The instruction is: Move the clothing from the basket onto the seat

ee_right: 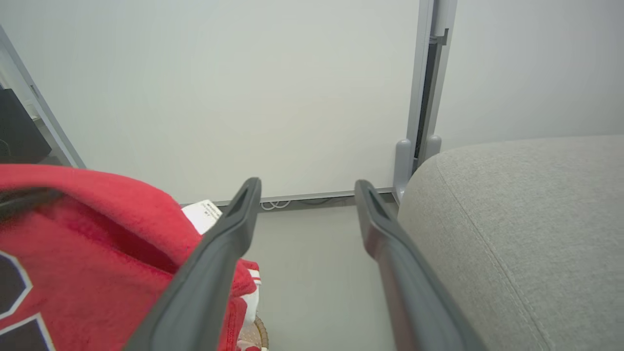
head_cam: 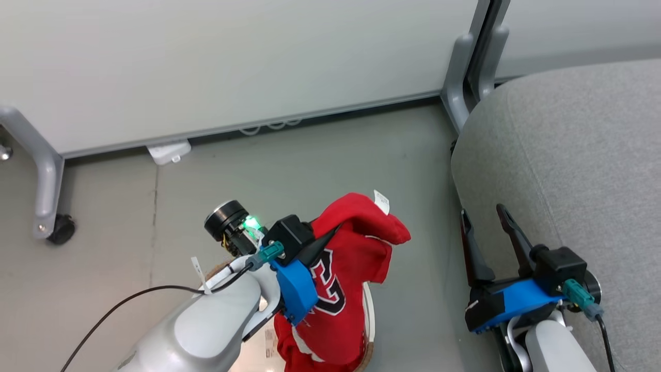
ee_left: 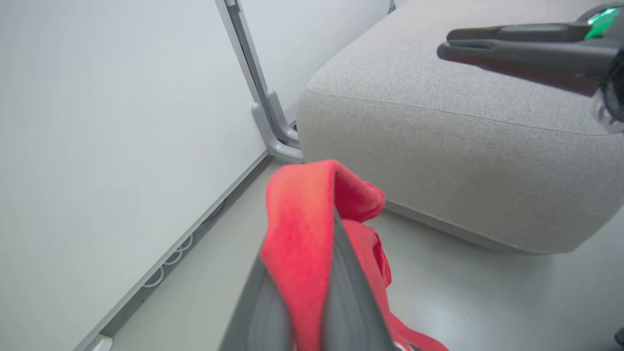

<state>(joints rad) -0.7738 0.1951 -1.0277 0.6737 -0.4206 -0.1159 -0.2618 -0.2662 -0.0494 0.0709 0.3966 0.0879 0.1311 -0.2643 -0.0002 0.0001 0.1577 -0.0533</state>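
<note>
While we are holding with the left arm: left gripper [head_cam: 324,238] is clamping the clothing [head_cam: 356,248], hanging over the basket [head_cam: 368,355], near the seat [head_cam: 568,155].
Right arm: right gripper [head_cam: 483,211] is hovering, fingers spread wide, empty, beside the seat.
Count: one red bundle, one basket, one seat.
Writing: black numeral [head_cam: 330,289] partly folded; white tag [head_cam: 381,200] unreadable.

Bright, even, diffuse light falls from above, leaving only a soft shadow on the floor [ee_left: 477,273] under the seat [ee_left: 463,146], whose weave is sharp, while left of it the close clothing [ee_left: 302,229] and fingers [ee_left: 346,302] blur.
</note>
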